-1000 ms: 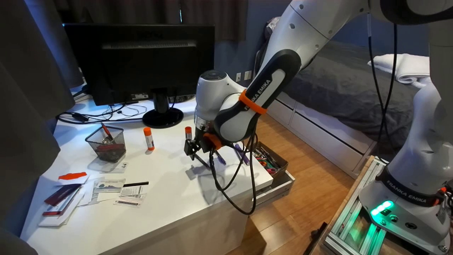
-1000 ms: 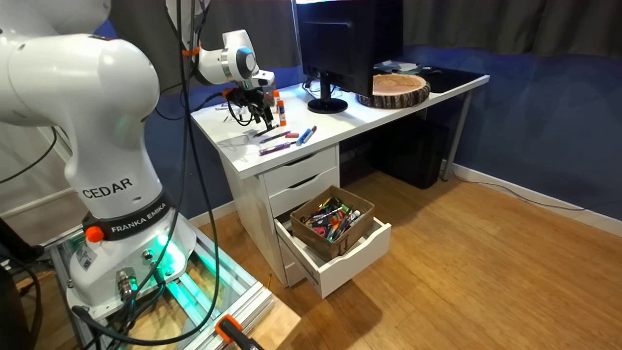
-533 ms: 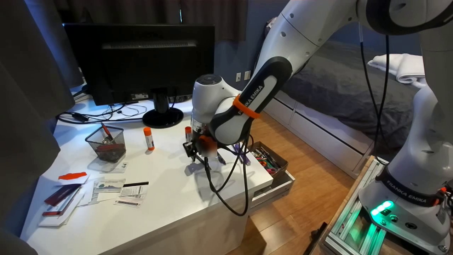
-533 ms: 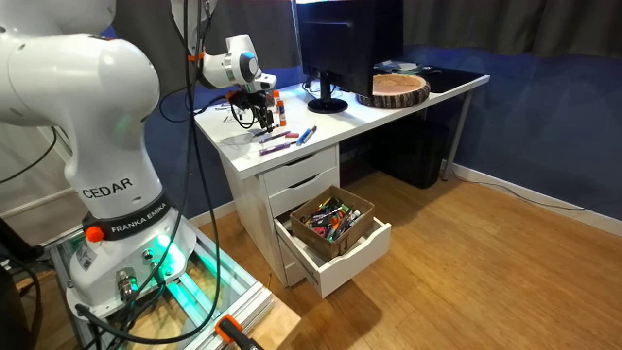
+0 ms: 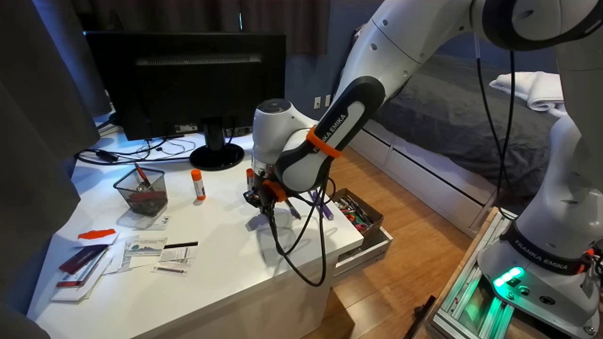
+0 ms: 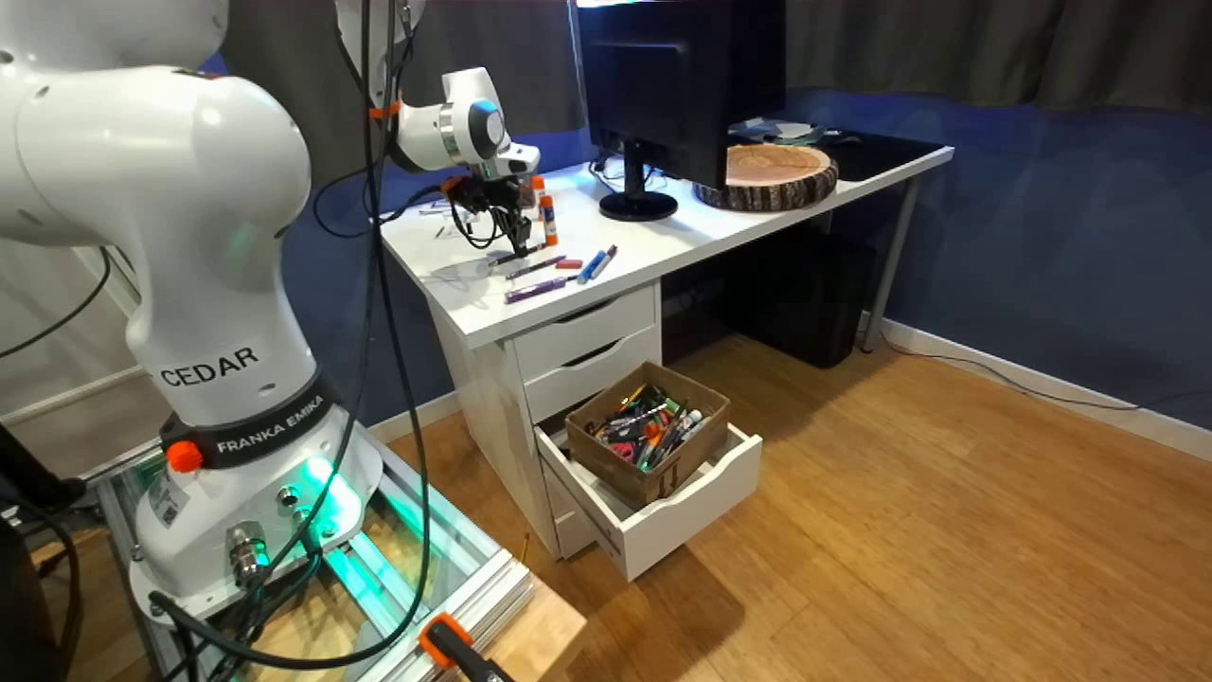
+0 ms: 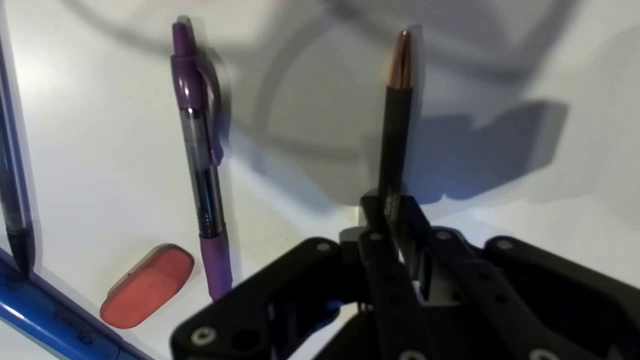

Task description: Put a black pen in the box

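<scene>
In the wrist view the black pen (image 7: pixel 396 135), with its copper-coloured tip, lies along the white desk. Its shaft runs between the fingertips of my gripper (image 7: pixel 392 212), which are shut on it; the pen's rear part is hidden among the fingers. In an exterior view the gripper (image 6: pixel 524 248) is down at desk height, and an end of the black pen (image 6: pixel 502 260) shows beside it. The box (image 6: pixel 689 459) is brown cardboard, filled with pens and tools. It sits in a pulled-out drawer (image 6: pixel 696 521) below the desk top.
Beside the held pen lie a purple pen (image 7: pixel 202 170), a red eraser (image 7: pixel 147 285) and a blue marker (image 7: pixel 55 315). Two glue sticks (image 5: pixel 198 184) stand near the gripper. A mesh cup (image 5: pixel 143 193) and the monitor (image 5: pixel 188 84) are farther along the desk.
The gripper has gone from open to shut on the black pen. The arm has moved slightly down and, in an exterior view, a little to the left.
</scene>
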### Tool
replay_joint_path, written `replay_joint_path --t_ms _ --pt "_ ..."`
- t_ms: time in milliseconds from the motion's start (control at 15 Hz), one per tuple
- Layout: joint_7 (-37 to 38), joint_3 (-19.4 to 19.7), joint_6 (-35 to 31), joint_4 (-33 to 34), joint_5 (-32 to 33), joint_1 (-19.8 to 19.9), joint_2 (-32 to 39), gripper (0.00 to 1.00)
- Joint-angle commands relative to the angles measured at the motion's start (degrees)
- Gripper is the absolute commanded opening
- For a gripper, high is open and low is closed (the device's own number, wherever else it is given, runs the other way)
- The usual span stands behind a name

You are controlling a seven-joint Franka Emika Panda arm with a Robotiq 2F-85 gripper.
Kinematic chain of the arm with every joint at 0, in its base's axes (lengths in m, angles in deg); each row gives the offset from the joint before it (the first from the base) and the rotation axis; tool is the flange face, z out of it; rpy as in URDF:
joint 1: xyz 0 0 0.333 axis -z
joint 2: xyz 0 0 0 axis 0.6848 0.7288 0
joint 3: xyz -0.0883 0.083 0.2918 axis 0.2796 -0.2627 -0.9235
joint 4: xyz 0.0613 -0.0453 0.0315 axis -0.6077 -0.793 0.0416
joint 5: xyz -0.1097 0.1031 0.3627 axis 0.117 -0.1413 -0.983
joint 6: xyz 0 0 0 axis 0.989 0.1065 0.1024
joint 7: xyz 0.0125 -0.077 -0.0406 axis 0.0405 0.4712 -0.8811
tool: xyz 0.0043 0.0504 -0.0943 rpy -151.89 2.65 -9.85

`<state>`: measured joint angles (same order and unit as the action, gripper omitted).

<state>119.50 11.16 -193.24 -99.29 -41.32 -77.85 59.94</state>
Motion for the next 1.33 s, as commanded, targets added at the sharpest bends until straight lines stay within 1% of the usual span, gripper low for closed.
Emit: replay_joint_path --t_ms 0,267,467,667,867,933,1000,1267 --pt "-0.32 -1.76 3.76 0.16 -0.9 1.08 -1.69 0.03" --pt "-1.36 -3.82 5.57 -4.18 -1.05 2.74 -7.18 0.03" --pt "-0.3 -3.54 5.92 -9.21 0.21 3.49 -13.06 0.03" --pt "1.1 -2.48 7.57 -14.81 1.76 5.46 -19.79 0.03" --pt "-0.13 -2.96 10.74 -20.08 2.05 10.33 -27.4 0.03" --pt "-1.63 -3.43 11.23 -21.71 1.84 12.47 -29.41 0.03" --pt "-1.95 -3.4 12.04 -23.04 2.69 13.97 -31.77 0.03" --pt "-4.51 -3.65 12.74 -27.78 4.59 21.18 -37.23 0.03"
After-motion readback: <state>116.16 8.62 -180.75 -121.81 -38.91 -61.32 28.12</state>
